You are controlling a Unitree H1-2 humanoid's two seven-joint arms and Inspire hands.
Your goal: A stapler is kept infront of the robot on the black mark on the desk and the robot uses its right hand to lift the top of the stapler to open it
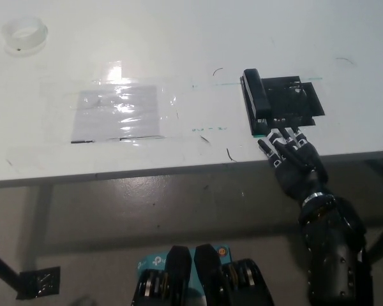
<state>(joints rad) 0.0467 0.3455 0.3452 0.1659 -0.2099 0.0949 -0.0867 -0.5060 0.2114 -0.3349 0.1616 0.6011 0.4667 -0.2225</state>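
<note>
Stapler [256, 102] lies closed on black mark [293, 102], long axis running away from robot. Right hand [292, 158] just nearside of its near end, fingers spread, holding nothing. Left hand only just in view at the left edge.
</note>
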